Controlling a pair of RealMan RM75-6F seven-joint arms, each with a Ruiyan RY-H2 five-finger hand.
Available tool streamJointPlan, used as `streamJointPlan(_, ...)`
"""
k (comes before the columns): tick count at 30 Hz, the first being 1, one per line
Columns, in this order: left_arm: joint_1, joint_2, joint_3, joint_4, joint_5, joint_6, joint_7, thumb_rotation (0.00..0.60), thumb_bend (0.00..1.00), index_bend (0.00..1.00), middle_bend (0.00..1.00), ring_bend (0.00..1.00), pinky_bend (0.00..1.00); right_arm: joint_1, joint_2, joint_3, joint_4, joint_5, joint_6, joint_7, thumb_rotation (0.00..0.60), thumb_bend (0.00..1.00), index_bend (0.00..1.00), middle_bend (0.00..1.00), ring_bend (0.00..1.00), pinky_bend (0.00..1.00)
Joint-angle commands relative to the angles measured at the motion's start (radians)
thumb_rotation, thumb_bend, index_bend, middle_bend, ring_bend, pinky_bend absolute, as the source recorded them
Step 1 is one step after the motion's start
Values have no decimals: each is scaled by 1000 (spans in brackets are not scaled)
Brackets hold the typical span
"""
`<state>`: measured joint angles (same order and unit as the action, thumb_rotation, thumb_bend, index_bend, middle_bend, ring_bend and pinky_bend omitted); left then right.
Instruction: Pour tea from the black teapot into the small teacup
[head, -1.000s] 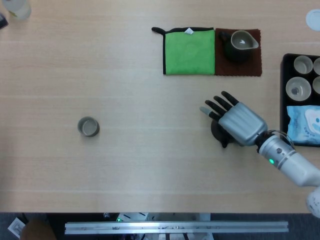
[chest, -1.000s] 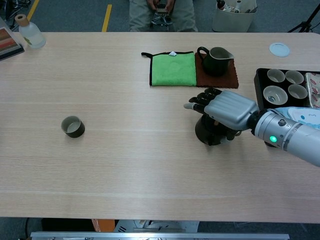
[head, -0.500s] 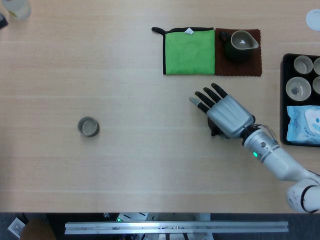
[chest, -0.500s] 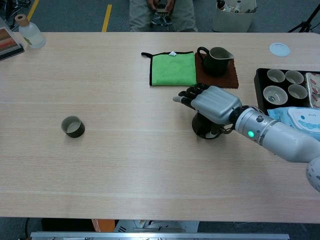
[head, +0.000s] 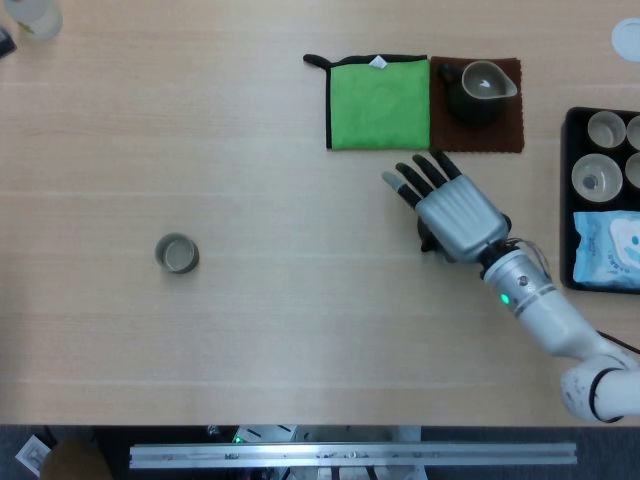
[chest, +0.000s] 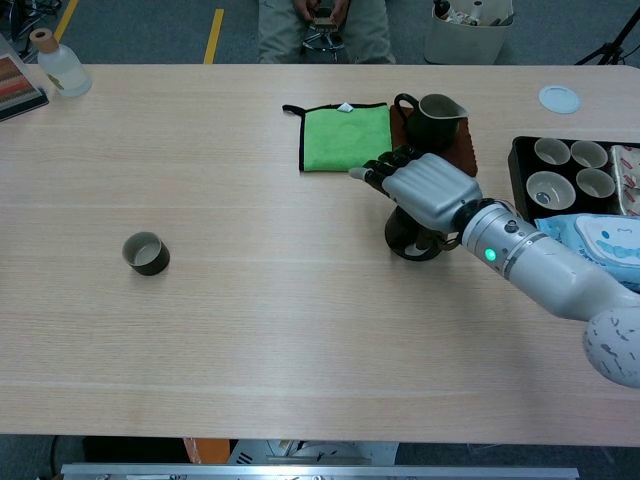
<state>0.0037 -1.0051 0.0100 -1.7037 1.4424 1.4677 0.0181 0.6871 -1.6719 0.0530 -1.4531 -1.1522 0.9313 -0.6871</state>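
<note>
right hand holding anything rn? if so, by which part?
Cannot tell. The right hand hangs flat over the black teapot, fingers stretched out, not wrapped around it; the hand hides any contact underneath. Left hand is not in view.

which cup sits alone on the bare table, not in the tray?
The small dark teacup at the table's left stands alone on bare wood. The pale cups sit in the black tray at the right edge.

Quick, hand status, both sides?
Left hand: not in view.
Right hand: fingers extended and apart, lying over the black teapot; whether it grips it cannot be told.
</note>
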Motion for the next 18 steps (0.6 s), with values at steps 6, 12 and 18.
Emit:
streamJointPlan(6, 0, 2, 2, -5, 0, -2, 5, 600, 245, 322, 276, 231, 219, -14, 128, -47, -120, -92, -5, 90, 600, 0, 0, 107, 0, 3)
streamJointPlan(12, -4, 3, 2, -13, -3, -12, 15, 600, 245, 322, 276, 231, 219, -41, 255, -59, -213, -177, 47, 184, 600, 0, 0, 120, 0, 3)
streamJointPlan(18, -9, 0, 2, -18, -4, -20, 24, 600, 245, 323, 276, 231, 218, -66, 350, -48, -260, -218, 94, 262, 600, 0, 14, 180, 72, 14)
